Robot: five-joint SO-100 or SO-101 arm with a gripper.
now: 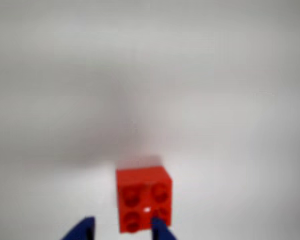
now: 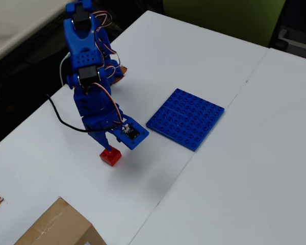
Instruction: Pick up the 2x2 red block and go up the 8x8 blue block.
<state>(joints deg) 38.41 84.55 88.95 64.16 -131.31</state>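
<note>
Red 2x2 block [image 2: 110, 156] sits on white table [image 2: 234, 168], directly under gripper [image 2: 108, 145]. Wrist view: gripper tips spread open, block [image 1: 143, 199] between them and slightly ahead, not clamped. One red block, one 8x8 blue block [image 2: 185, 118] lying flat, well apart to the right.

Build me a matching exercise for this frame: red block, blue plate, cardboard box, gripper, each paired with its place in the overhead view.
Things:
1. red block
2. blue plate
3. cardboard box
4. gripper

Places:
A. bottom left corner of the overhead view
B. flat on the table, right of the arm
C. right above the red block
D. on the table under the arm's tip

Pairs: 1-D, 2-B, 3-A, 4-C
</note>
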